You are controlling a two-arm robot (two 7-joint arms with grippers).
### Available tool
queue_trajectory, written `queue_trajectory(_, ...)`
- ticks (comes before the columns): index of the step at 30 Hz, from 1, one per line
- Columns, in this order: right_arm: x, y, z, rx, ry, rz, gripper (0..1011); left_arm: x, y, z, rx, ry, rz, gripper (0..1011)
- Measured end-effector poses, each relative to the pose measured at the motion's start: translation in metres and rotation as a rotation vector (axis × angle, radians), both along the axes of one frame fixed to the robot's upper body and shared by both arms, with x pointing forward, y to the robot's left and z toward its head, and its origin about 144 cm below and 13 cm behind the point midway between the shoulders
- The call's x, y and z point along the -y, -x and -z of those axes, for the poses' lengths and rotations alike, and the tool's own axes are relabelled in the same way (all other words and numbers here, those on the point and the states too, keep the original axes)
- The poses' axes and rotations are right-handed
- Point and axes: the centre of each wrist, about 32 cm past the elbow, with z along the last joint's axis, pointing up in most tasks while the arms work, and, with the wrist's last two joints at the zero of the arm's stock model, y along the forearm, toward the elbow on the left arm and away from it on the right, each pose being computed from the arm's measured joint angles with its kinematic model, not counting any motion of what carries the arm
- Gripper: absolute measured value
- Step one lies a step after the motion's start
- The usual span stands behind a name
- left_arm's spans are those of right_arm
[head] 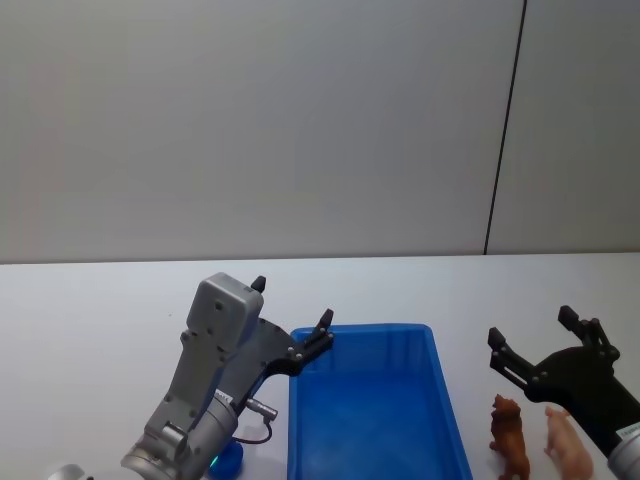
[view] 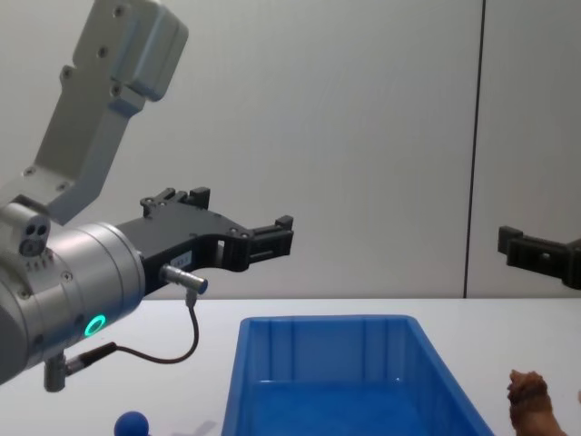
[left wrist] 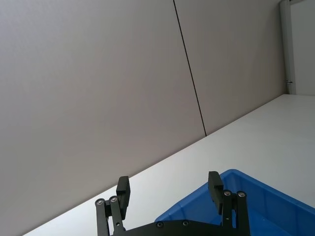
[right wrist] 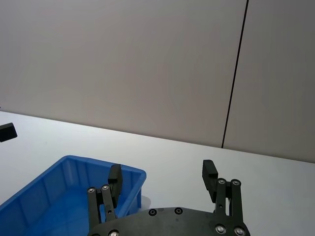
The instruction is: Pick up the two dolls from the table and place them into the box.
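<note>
The two dolls stand on the white table just right of the box: a brown one and a pale pink one. The box is a bright blue bin with nothing visible inside. My right gripper hovers open above and slightly behind the dolls, holding nothing. My left gripper hangs open over the box's far left corner, also holding nothing.
A small blue ball lies on the table left of the box, under my left arm. A grey wall with a dark vertical seam rises behind the table. The other gripper's fingertip shows at the right wrist view's edge.
</note>
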Motion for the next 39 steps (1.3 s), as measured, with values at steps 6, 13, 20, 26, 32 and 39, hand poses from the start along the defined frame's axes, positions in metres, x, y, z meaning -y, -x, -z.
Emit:
queue_trajectory(6,0.0,0.0,0.0,0.0,0.0,0.0,1001,0.0,0.0,0.0,0.0,0.0,0.0,1001)
queue_trajectory(13,0.0,0.0,0.0,0.0,0.0,0.0,1001,0.0,0.0,0.0,0.0,0.0,0.0,1001)
queue_trajectory(20,0.0,0.0,0.0,0.0,0.0,0.0,1001,0.0,0.0,0.0,0.0,0.0,0.0,1001)
queue_trajectory(26,0.0,0.0,0.0,0.0,0.0,0.0,1001,0.0,0.0,0.0,0.0,0.0,0.0,1001)
queue_trajectory(32,0.0,0.0,0.0,0.0,0.0,0.0,1001,0.0,0.0,0.0,0.0,0.0,0.0,1001)
queue_trajectory(39,0.0003,0.0,0.0001,-0.002,-0.001,0.002,1001,0.0,0.0,0.0,0.0,0.0,0.0,1001)
